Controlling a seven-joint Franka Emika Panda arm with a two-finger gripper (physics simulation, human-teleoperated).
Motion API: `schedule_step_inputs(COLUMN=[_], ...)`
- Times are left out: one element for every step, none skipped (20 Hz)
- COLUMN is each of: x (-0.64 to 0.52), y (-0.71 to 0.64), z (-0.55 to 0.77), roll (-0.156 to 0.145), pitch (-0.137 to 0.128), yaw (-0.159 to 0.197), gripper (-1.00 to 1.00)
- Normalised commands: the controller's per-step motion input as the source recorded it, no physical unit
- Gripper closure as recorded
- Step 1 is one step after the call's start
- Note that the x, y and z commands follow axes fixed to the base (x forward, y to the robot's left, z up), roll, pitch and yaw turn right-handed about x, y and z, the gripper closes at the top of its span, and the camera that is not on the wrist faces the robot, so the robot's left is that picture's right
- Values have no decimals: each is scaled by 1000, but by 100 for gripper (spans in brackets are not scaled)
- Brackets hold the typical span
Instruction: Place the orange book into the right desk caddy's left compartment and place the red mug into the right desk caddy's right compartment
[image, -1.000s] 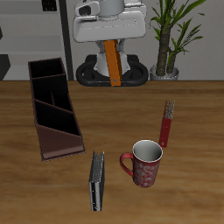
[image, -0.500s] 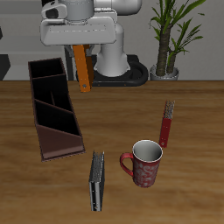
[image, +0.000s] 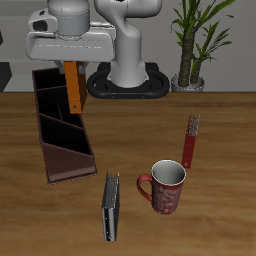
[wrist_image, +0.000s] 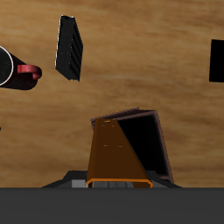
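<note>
The end effector (image: 72, 64) grips the orange book (image: 73, 88) upright above the right desk caddy (image: 62, 130) (no lettering legible anywhere)

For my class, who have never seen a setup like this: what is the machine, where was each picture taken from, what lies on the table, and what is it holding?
These are computer-simulated pictures of a white robot arm at a wooden table. One picture looks at it from the front and above; the other comes from a camera on the arm's tool, looking down.

The tool is shut on the orange book, which hangs upright above the right desk caddy, a long dark box with divided sections. From the wrist camera the book shows over the caddy's back end.

On the table are also the red mug, a dark grey book beside it, and a slim red book farther back.
</note>
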Motion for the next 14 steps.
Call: schedule_step_inputs(x=[-97, -96, -122, -60, -121, -165, -139, -137, 26, -337, -118, 42, -170, 12], y=[-294, -303, -154, -149, -461, -193, -262, -295, 90, -481, -312, 83, -221, -46], z=[-263, -242, -298, -149, -53, 11, 3, 40, 8, 19, -66, 10, -96, -172], roll=[-43, -137, 104, -32, -124, 55, 7, -49, 0, 80, -4, 0, 74, 27], pitch=[-9, -32, 17, 15, -46, -42, -21, -32, 0, -76, 22, 0, -4, 43], yaw=[10, -2, 43, 15, -41, 11, 18, -25, 0, 92, -79, 0, 0, 13], gripper=[100, 100, 100, 100, 100, 100, 100, 100, 100, 100, 100, 100, 100, 100])
